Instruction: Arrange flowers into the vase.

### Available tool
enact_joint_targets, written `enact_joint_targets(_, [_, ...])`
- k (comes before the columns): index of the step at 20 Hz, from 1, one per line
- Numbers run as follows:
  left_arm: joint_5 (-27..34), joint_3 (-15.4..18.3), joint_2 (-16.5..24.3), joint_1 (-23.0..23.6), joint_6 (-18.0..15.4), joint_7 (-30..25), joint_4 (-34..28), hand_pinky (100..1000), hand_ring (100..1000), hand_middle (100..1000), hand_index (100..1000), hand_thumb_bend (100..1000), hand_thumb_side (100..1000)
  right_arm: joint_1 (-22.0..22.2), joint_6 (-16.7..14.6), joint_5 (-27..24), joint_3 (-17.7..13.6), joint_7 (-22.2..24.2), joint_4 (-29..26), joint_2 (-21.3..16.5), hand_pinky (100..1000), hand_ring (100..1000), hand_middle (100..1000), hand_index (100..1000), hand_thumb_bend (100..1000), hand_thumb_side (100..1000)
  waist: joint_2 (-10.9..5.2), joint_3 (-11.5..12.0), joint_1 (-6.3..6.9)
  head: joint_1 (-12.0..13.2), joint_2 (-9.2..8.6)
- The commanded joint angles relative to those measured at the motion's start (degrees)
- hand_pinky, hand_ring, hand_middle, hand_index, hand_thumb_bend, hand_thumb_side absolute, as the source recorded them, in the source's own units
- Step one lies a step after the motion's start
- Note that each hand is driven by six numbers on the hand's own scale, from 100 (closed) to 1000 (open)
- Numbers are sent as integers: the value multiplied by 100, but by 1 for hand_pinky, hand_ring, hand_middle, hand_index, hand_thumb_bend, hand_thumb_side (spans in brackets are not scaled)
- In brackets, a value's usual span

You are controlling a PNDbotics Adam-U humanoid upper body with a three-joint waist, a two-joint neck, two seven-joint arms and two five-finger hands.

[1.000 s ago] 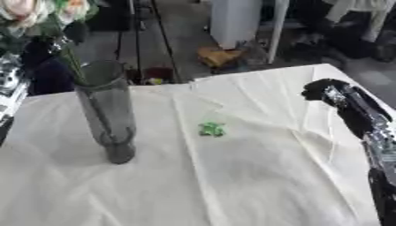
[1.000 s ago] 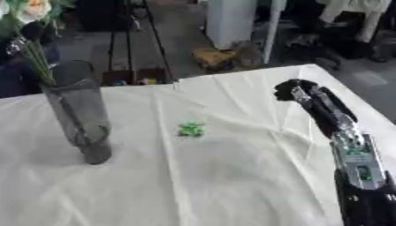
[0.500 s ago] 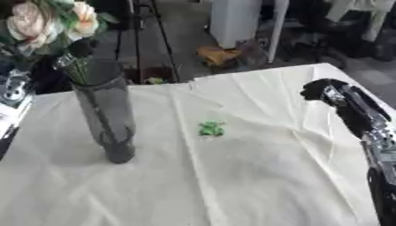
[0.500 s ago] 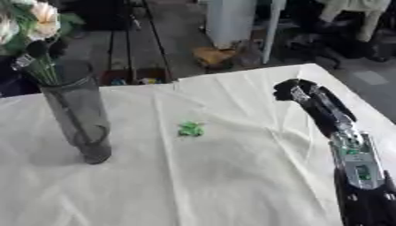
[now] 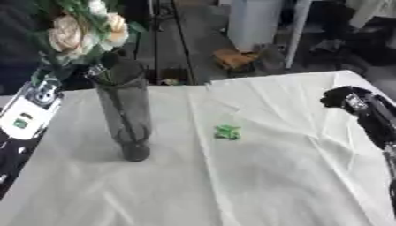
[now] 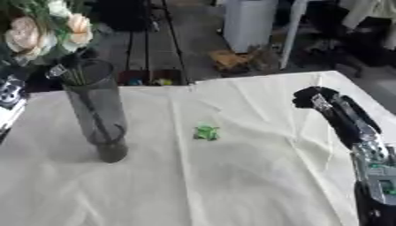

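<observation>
Flowers, a bunch of pale pink and cream blooms with green leaves [image 5: 81,28], are hanging above the rim of a tall, dark, see-through glass cylinder vase [image 5: 125,115], their thin stems running down inside it; the vase is standing upright on the left part of the desk; the desk is wearing a creased cream-white cloth [image 5: 263,176]; a small green scrap [image 5: 227,131] is lying flat on the cloth near the middle, to the right of the vase and well apart from it.

Left robot hand [image 5: 62,71], dark, is showing only in part behind the vase's rim, just under the blooms where the stems are gathering; whether its fingers are closing on the stems cannot be told; its arm, with a white panel [image 5: 29,112], is coming in from the left edge.

Right robot hand [image 6: 313,98], black, is hovering at the right side of the desk with fingers curling inward and holding nothing; its arm is running down toward the lower right corner.

Beyond the far edge of the desk, a dark floor and a white upright unit [image 5: 253,24] are showing.
</observation>
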Motion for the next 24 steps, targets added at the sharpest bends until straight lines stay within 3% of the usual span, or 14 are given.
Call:
enact_joint_targets(1, [-250, -11, 97, -68, -20, -166, -13, 774, 743, 722, 774, 867, 1000, -134, -13, 29, -23, 6, -62, -78, 794, 744, 522, 712, 100, 826, -66, 1, -9, 1, -65])
enact_joint_targets(9, [-776, 87, 137, 126, 22, -344, -132, 796, 770, 756, 807, 884, 1000, -134, -10, 32, -33, -2, -61, -84, 794, 743, 522, 711, 100, 826, -63, 1, -10, -54, -68])
enact_joint_targets(17, [-1075, 310, 198, 365, 442, 507, -589, 804, 773, 755, 803, 906, 994, -134, -6, 33, -46, -11, -61, -85, 794, 742, 520, 712, 100, 825, -62, 31, -24, -79, -89])
enact_joint_targets(24, [-894, 329, 203, 316, 459, 982, -781, 807, 775, 754, 800, 920, 958, -146, -16, 34, -46, -20, -49, -78, 794, 742, 519, 712, 100, 826, -61, 45, -50, -85, -87])
